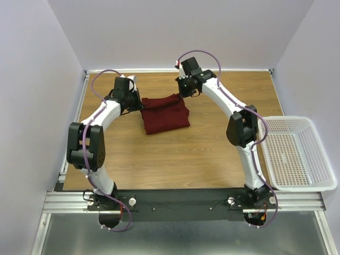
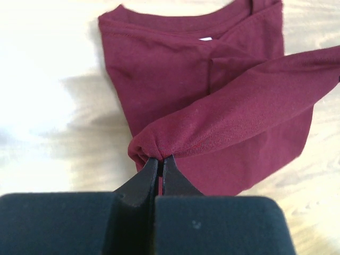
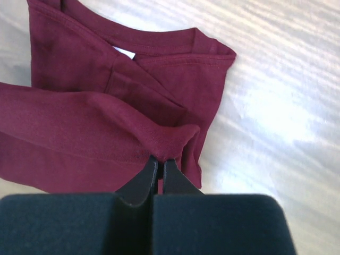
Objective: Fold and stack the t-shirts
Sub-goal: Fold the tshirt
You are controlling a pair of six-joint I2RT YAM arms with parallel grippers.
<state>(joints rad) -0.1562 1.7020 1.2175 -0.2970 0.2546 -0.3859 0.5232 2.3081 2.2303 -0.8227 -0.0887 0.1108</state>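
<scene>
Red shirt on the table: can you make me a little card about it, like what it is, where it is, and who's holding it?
thing: maroon t-shirt, partly folded
place: wooden table, far middle
left gripper: shut on a pinch of the cloth
right gripper: shut on another pinch
nearby: white mesh basket, at the table's right edge

A wooden table (image 1: pixel 212 159) with warm brown grain fills the middle of the frame. Plain pale walls box it in: a back wall (image 1: pixel 180 32) across the top, a left wall (image 1: pixel 32 106) and a right wall (image 1: pixel 316 58). An aluminium rail (image 1: pixel 69 202) runs along the lower edge, above a grey metal sheet (image 1: pixel 180 239). Light is soft, glaring on the wood in wrist views.
</scene>
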